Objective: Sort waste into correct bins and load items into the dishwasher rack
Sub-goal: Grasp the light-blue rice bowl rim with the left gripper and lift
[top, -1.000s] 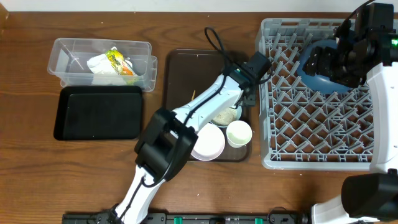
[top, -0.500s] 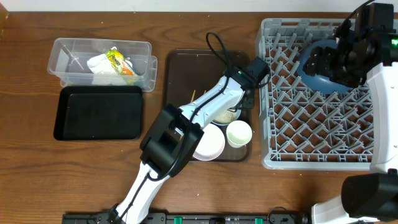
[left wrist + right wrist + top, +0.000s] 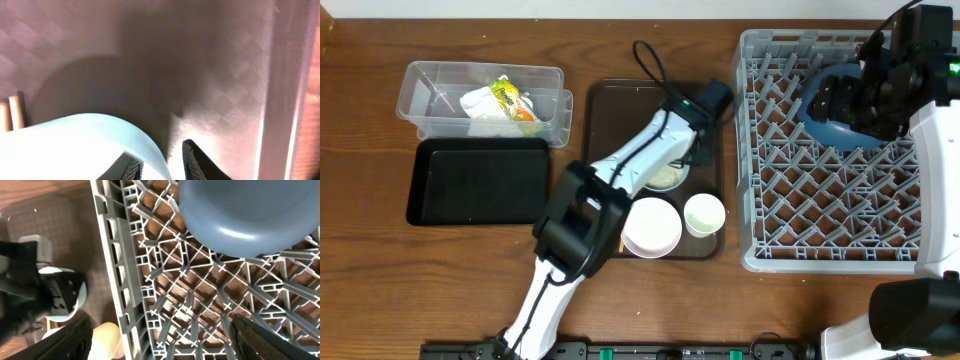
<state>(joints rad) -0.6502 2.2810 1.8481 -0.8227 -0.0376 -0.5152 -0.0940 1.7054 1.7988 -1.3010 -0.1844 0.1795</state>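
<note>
L pincer (image 3: 157, 152) looks clamped on light blue bowl (image 3: 75, 145) rim, w/ bowl over brown tray (image 3: 610, 110) and chopsticks (image 3: 12, 112) just beside. R pincer (image 3: 160, 325) fingers wide apart above dishwasher rack (image 3: 130, 280). Dark blue plate (image 3: 250, 215) sits in rack among pegs.

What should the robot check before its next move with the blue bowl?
1. Light blue bowl rim sits between the left gripper fingers: ok.
2. Grip tight on the rim: cannot tell.
3. Bowl free of food scraps: not ok, pale bits seem to lie inside.
4. Chopsticks away from the fingers: ok, beside the bowl on the brown tray.
5. Right gripper out of the way: ok, open over the dishwasher rack.
6. Dark blue plate in the rack: ok.
</note>
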